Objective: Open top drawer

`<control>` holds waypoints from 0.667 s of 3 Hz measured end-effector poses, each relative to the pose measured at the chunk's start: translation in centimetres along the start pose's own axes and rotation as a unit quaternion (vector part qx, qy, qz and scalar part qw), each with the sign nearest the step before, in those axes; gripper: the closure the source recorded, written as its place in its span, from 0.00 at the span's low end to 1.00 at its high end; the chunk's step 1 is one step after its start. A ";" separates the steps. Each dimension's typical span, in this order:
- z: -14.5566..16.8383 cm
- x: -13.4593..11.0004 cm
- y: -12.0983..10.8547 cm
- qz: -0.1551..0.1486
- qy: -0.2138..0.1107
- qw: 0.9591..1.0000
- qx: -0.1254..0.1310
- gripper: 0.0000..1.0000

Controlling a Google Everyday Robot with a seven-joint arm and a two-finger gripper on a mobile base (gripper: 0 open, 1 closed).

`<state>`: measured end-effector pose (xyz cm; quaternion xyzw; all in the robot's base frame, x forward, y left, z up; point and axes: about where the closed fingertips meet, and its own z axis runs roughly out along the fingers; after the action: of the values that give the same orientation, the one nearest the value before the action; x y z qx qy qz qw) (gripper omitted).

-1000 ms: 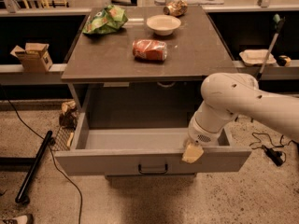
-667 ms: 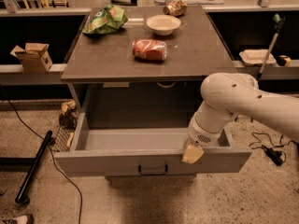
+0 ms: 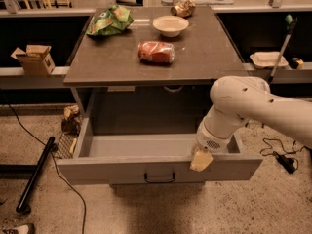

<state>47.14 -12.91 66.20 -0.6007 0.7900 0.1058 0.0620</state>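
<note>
Top drawer (image 3: 107, 170) stands well out toward the near side, below the worktop (image 3: 209, 62); its grey inside is open to view and its small black handle (image 3: 159, 178) sits at the middle of the flat front. My fingers (image 3: 201, 160) are at the drawer's near top rim, just right of the handle, the pale tip touching the upper edge of the front panel; they show as one pale lump, so I cannot tell whether they are parted or pressed together. My white arm (image 3: 243, 106) comes in from the right, above the drawer's right side; on the worktop lie a red can (image 3: 156, 52) on its side, a pale bowl (image 3: 170, 25) farther back, and a green bag (image 3: 109, 21) at the far left.
</note>
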 end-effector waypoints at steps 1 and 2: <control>-1.5 -0.2 -0.4 -0.012 -0.018 1.000 -0.001 0.13; -4.9 -0.6 -0.8 -0.029 -0.042 0.999 0.011 0.00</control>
<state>48.16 -13.75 70.99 -0.6175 0.7703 0.1201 0.1048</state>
